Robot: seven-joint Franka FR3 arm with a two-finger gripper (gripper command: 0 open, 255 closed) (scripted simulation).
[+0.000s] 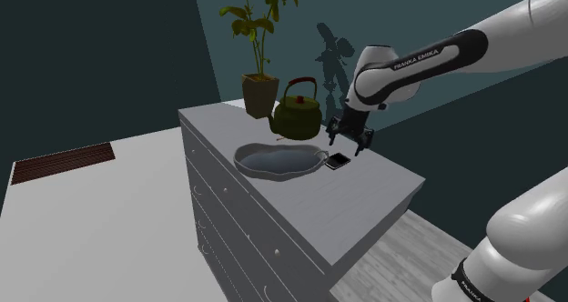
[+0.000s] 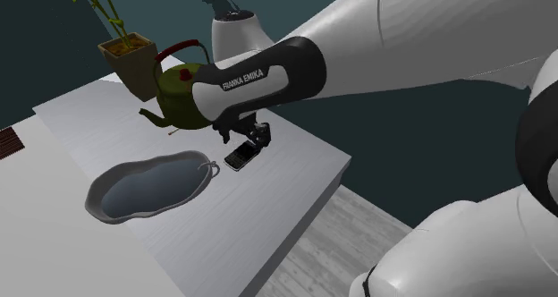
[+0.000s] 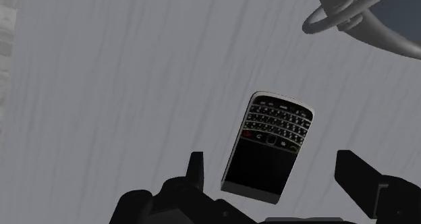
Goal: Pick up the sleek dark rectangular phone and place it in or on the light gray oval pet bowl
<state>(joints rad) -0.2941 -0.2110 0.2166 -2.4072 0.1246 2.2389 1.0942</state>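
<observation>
A dark rectangular phone with a small keypad lies flat on the grey dresser top. My gripper hovers just above it, open. The fingers stand on either side of the phone and do not touch it. The grey oval pet bowl sits right beside the phone, on the shoulder view's left. A ring handle on the bowl's rim points toward the phone.
A dark green kettle stands close behind the bowl and the phone. A potted plant stands farther back. The dresser's edge drops off just past the phone, toward the shoulder view's right.
</observation>
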